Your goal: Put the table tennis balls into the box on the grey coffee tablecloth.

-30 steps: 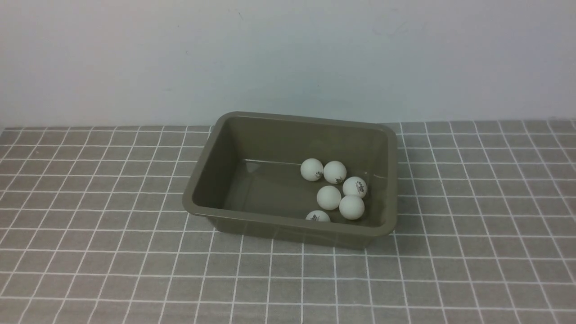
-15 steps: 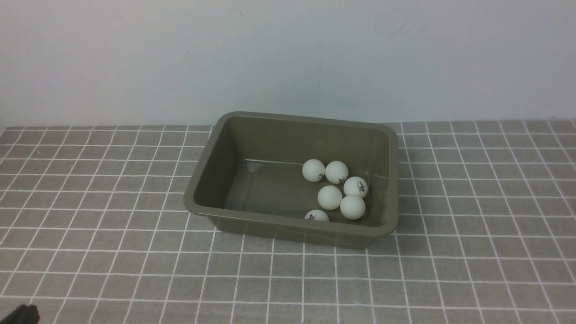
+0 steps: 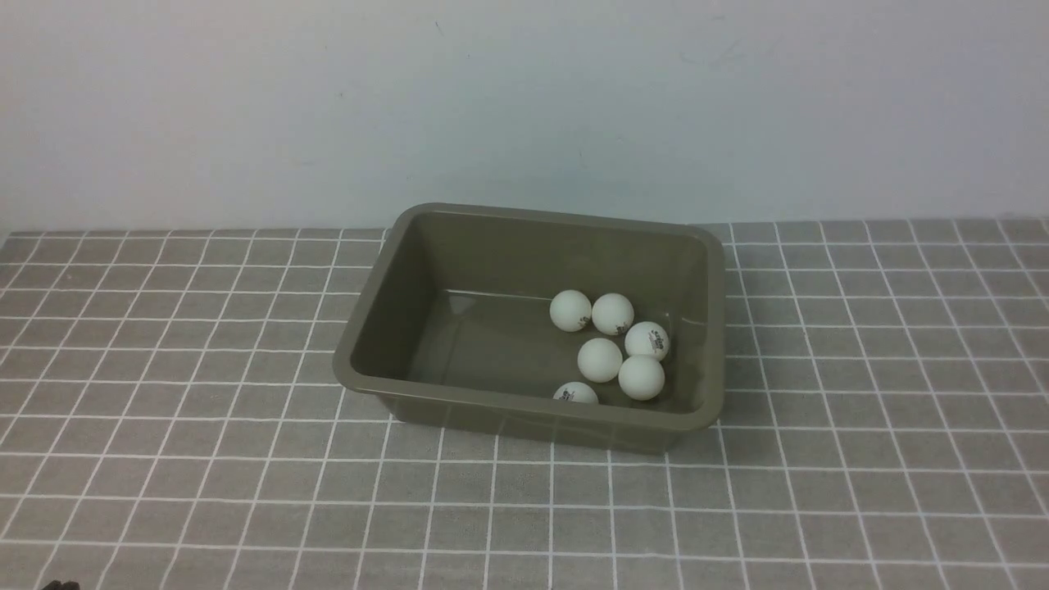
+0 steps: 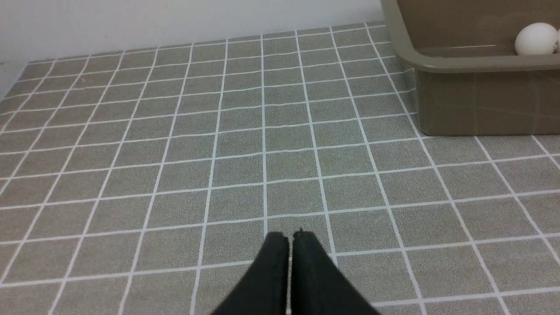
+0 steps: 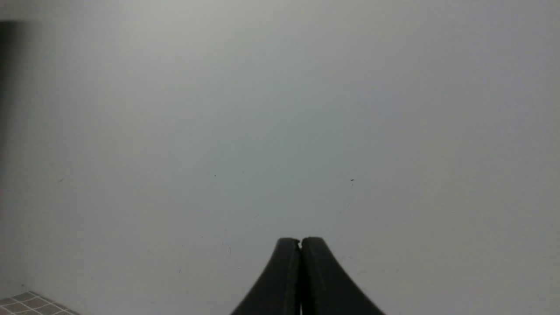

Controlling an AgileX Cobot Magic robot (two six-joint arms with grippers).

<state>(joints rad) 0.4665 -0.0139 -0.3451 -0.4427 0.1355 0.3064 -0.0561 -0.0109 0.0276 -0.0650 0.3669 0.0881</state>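
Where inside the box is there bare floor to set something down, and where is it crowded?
The box has bare floor across its left half, from the left wall to the balls. The right half is crowded: six balls cluster between the middle and the right wall, one tucked under the near rim. Outside, the cloth lies bare on both sides and in front.

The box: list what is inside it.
Inside the box lie six table tennis balls, clustered toward its right end. The near wall hides the lower part of the nearest ball.
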